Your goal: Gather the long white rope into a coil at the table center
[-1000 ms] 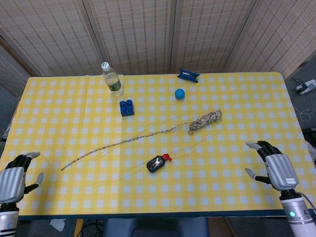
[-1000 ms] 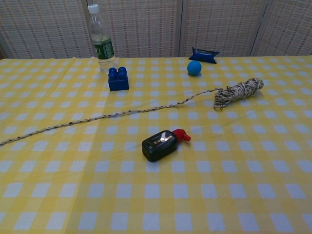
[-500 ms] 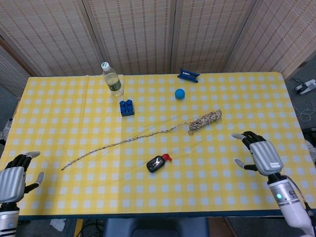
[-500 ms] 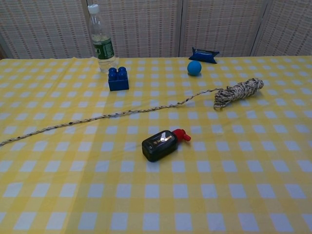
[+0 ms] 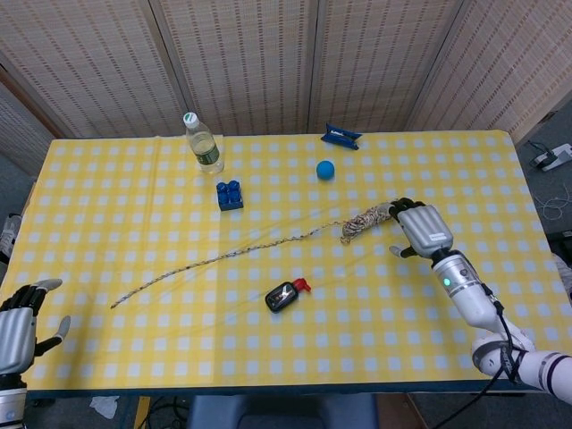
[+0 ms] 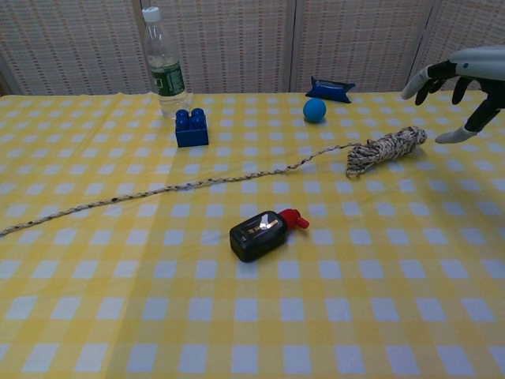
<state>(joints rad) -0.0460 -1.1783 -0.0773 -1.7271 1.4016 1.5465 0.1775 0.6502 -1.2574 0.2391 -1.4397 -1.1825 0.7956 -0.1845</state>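
Yellow-checked tabletop (image 5: pixel 134 357): near its front edge the left hand (image 5: pixel 18 326) waits, fingers spread. The rope (image 6: pixel 181 186) trails centre-left to its bundle; the right hand (image 5: pixel 422 230), empty and spread, has advanced beside that bundle, likely to grasp.

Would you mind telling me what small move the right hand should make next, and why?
Probably lower the right hand a little onto the bundled end of the rope and close its fingers on it. The hand hovers open just beside that bundle, touching nothing, while the rest of the rope trails loose toward the left edge of the table.
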